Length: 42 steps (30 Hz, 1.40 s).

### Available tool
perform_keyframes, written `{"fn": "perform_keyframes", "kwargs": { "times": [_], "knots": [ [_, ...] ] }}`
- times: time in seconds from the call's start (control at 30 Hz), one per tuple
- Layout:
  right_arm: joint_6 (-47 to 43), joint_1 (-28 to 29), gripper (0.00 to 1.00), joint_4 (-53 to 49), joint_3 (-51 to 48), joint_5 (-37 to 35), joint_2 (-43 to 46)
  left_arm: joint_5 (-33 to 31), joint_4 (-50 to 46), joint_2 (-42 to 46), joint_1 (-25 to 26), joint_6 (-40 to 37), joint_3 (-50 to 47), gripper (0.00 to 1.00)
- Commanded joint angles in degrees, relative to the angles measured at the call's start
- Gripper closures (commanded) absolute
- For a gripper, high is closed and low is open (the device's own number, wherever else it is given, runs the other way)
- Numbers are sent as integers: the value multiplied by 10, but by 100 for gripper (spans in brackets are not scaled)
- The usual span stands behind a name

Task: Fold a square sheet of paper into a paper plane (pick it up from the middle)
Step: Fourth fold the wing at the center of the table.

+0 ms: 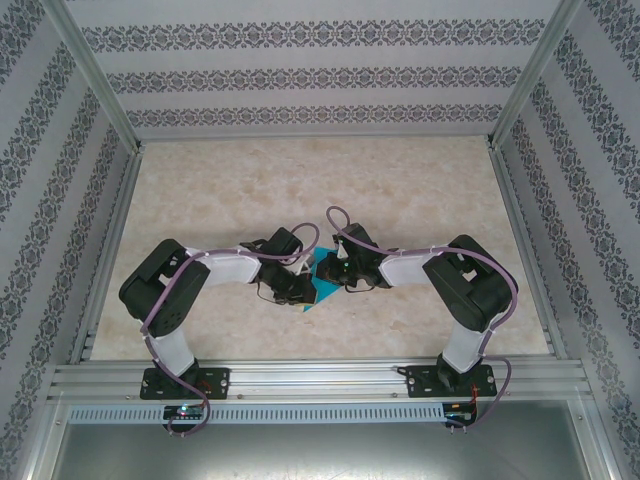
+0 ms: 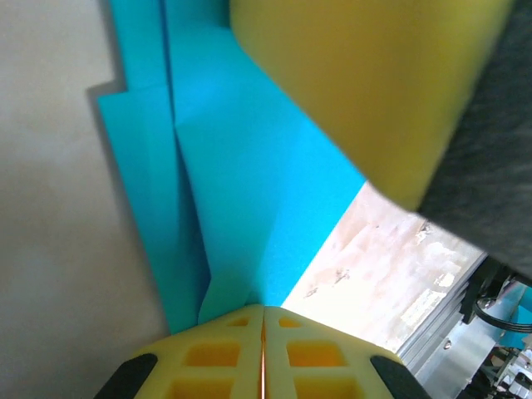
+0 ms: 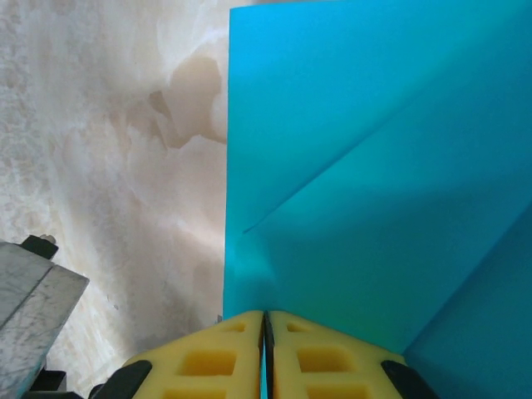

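The teal-blue sheet of paper [image 1: 322, 292] is folded into layers and held between both grippers at the middle of the table. In the left wrist view the paper [image 2: 241, 166] shows stepped layers and a long crease, and my left gripper [image 2: 263, 312] is shut on its lower tip. A blurred yellow finger [image 2: 374, 83] of the other gripper looms at the upper right. In the right wrist view the paper [image 3: 374, 166] shows a diagonal fold, and my right gripper [image 3: 266, 316] is shut on its edge. From above, the left gripper [image 1: 303, 285] and right gripper [image 1: 338, 275] face each other closely.
The marble-patterned table [image 1: 400, 190] stretches behind and to both sides of the arms. An aluminium rail [image 1: 320, 378] runs along the near edge, with frame posts and patterned walls around. A metal frame part [image 3: 33, 307] sits at the lower left.
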<state>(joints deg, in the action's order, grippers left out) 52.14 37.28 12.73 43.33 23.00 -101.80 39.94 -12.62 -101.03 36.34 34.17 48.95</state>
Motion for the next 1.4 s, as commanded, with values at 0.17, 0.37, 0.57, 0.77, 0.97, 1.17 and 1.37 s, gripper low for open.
{"fn": "perform_keyframes", "kwargs": {
  "times": [0.17,0.37,0.57,0.77,0.97,1.17,1.37],
  "knots": [
    [-8,-1,89,-42,-21,-23,-25,-8,13,18,5,20,-83,90],
    [-7,-2,89,-42,-23,-25,-26,8,37,31,5,34,-113,91],
    [-6,-2,89,-40,-23,-27,-34,34,62,39,4,56,-136,91],
    [-7,-2,89,-42,-23,-27,-35,27,64,56,1,76,-160,92],
    [-7,-2,90,-41,-22,-26,-38,28,71,65,1,88,-183,92],
    [-6,0,89,-36,-19,-21,-39,17,50,92,1,87,-196,92],
    [-5,0,90,-36,-18,-23,-40,-5,10,200,1,81,-169,92]
  ]
}}
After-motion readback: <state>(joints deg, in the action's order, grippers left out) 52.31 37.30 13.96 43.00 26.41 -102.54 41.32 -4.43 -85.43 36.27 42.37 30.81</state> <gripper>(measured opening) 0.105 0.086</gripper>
